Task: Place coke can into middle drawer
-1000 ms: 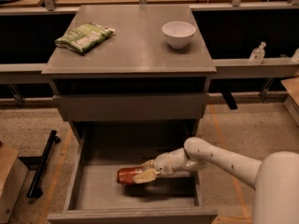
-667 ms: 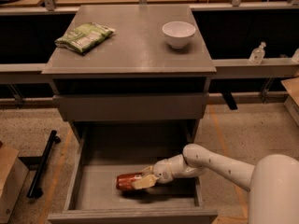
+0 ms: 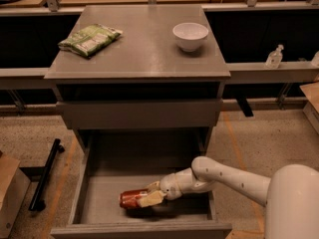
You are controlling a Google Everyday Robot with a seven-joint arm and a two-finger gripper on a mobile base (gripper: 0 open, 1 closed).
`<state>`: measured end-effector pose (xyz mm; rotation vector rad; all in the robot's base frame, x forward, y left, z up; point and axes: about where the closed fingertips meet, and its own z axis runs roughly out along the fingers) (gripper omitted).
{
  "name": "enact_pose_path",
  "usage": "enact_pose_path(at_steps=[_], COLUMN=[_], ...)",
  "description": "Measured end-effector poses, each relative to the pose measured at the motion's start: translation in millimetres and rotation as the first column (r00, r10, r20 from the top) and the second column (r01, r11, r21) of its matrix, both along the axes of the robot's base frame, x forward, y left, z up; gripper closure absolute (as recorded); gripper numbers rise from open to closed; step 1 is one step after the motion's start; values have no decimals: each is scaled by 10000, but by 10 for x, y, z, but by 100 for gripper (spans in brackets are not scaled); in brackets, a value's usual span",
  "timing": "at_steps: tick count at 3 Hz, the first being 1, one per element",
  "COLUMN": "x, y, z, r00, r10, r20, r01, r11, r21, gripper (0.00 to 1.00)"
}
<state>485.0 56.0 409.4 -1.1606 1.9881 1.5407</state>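
The coke can (image 3: 130,199) is being released by the pincer (image 3: 151,195) and has been shifted slightly nearer the front of the middle drawer (image 3: 99,199).

Red coke can (image 3: 130,199), cream end effector (image 3: 151,193) against it in grey middle drawer (image 3: 114,183), green bag (image 3: 89,39), white bowl (image 3: 190,35)

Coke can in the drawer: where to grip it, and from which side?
Grip the round body, coming from the right or from above. The coke can lies on its side on the middle drawer floor, so its curved sides are exposed. The gripper is there, opening at its right part.
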Motion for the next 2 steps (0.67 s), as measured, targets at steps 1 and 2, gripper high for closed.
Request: enact_pose_path(at_steps=[1,2], x=[-3,-25], y=[56,61], z=[123,159], r00=[9993,9991], r10=[196,230], r20=[319,366], r01=[-196,-228], r11=[9998,9997], r21=[-18,-63], gripper=[28,4])
